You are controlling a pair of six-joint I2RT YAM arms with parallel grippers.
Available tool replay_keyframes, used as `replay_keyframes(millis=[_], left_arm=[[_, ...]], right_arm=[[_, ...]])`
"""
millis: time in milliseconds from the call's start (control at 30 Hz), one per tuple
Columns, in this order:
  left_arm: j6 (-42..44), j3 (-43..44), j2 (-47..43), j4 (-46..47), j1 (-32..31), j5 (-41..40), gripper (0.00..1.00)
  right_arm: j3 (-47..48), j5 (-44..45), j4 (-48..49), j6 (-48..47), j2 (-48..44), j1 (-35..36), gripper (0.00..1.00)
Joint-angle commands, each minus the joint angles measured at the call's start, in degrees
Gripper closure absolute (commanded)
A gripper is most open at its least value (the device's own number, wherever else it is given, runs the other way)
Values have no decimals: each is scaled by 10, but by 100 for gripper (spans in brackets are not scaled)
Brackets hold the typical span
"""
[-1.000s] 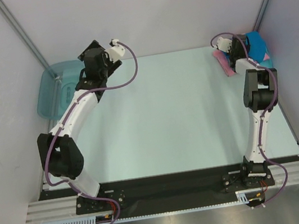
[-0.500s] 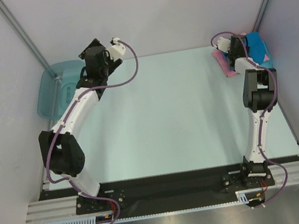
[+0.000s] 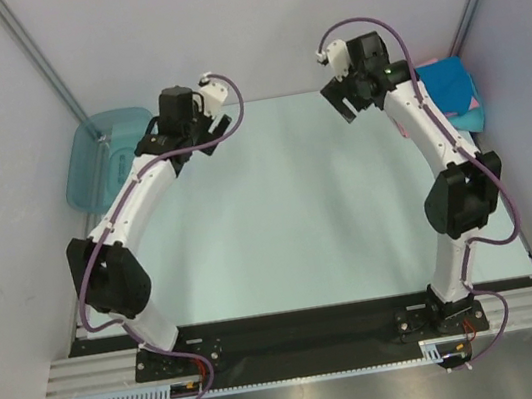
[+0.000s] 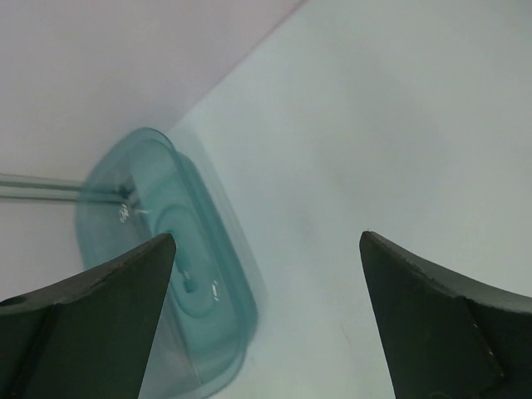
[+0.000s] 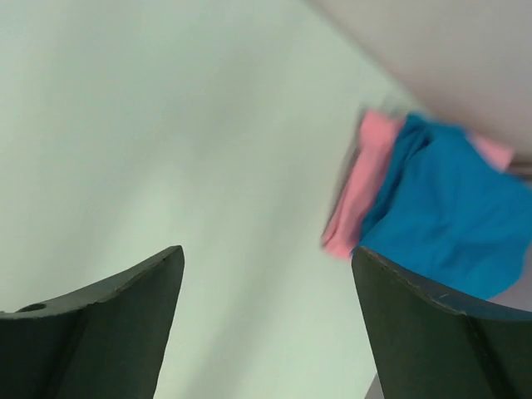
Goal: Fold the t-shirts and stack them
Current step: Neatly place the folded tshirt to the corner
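Folded t-shirts lie stacked in the table's far right corner, a blue t-shirt (image 3: 450, 84) on top of a pink t-shirt (image 3: 476, 113). The right wrist view shows the same pile, blue t-shirt (image 5: 449, 208) over pink t-shirt (image 5: 357, 199). My right gripper (image 3: 344, 101) hangs above the table to the left of the pile, apart from it. Its jaws are open and empty (image 5: 267, 249). My left gripper (image 3: 214, 127) hovers at the far left centre, also open and empty (image 4: 267, 236).
A translucent teal plastic bin (image 3: 98, 160) stands at the far left edge, seen past the left finger as the bin (image 4: 166, 249). Grey walls with metal rails close in the back and sides. The pale green table (image 3: 289, 216) spans the middle.
My right gripper has opened, let go at the pile, risen and swung left away from it. The left gripper has shifted slightly to the right.
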Motion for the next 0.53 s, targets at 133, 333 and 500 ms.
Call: replay_keyframes(millis=[133,333,500], left_arm=[[-67,-61,-58,-22,-5,11,0],[-66,-39,-54,-28,-6,8,0],[-72,-29,-49,-29,-7,7,0]], right_arm=[[-77,33,-68,62,-54,-41,11],[-86,8,-76,57,-83,-67,10],[-95,-4,-78,50,-93,-67,11]])
